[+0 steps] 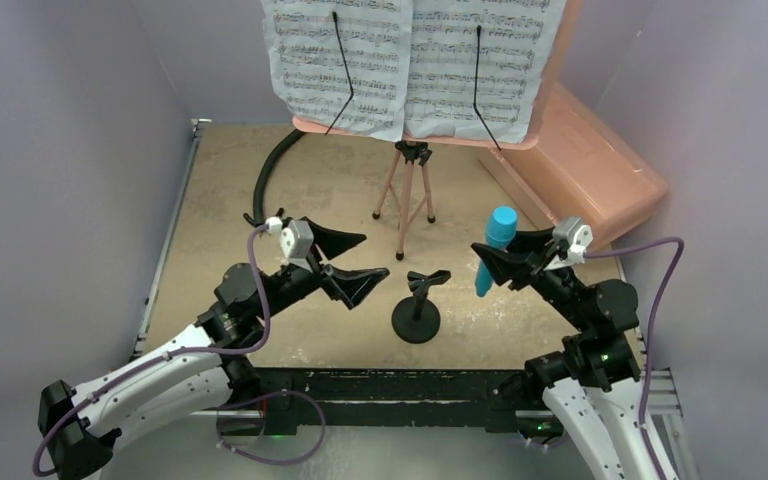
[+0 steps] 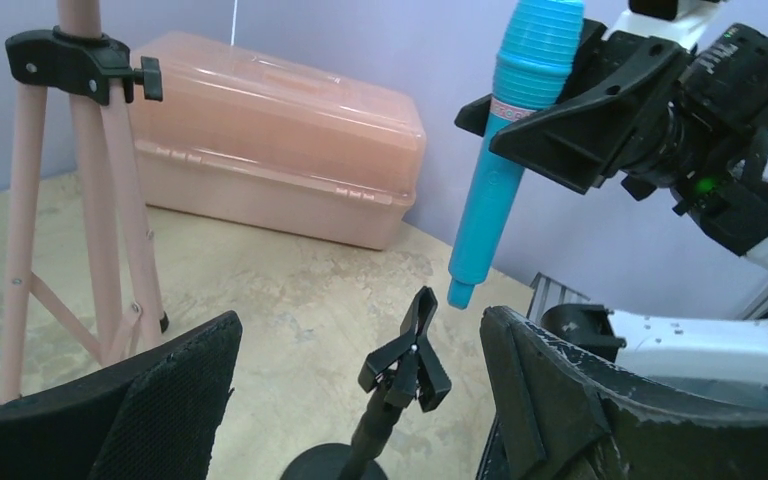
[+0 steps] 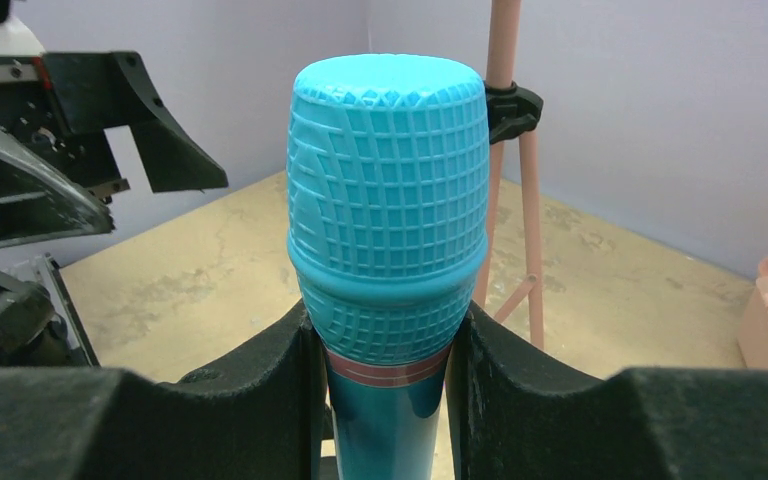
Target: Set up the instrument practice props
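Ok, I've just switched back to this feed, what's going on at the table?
The right gripper is shut on the blue toy microphone, holding it head-up in the air beside the small black mic stand. The stand's clip is empty, so the microphone is not yet seated. The left gripper is open and holds nothing, close to the stand. Behind them, the pink music stand is up on its tripod with two sheet-music pages on it.
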### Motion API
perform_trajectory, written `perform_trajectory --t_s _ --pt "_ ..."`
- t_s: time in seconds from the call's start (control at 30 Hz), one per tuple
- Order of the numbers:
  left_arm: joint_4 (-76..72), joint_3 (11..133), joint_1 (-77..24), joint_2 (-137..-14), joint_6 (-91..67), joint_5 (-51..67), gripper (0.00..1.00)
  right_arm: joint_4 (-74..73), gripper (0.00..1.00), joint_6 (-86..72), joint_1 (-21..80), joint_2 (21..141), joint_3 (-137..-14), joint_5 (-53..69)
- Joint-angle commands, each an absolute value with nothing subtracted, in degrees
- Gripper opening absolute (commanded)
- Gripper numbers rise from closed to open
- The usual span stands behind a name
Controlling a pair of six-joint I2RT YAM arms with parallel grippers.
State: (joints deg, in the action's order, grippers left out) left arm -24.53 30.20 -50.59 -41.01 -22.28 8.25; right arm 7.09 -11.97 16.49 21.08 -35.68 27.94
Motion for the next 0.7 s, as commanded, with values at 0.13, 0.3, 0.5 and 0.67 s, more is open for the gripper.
perform_trajectory --t_s 0.13,0.3,0.5,0.67 --pt "-22.13 30.94 -50.32 -43.25 -8.87 18.0 0.89 19.67 0.0 -11.37 16.5 18.26 -29.39 28.13" --pt "-23.64 31.81 -50.32 -48.07 -5.0 23.81 0.88 22.2 0.0 -10.38 16.44 19.11 -27.79 31.22" --pt "-30.19 31.61 -50.73 -52.87 -5.54 25.42 0.87 30.41 0.0 -10.16 16.49 20.62 -24.46 35.85" --pt "-32.64 31.88 -52.78 -55.99 -3.29 24.0 0.87 36.89 0.0 -10.46 16.47 19.78 -19.74 33.46"
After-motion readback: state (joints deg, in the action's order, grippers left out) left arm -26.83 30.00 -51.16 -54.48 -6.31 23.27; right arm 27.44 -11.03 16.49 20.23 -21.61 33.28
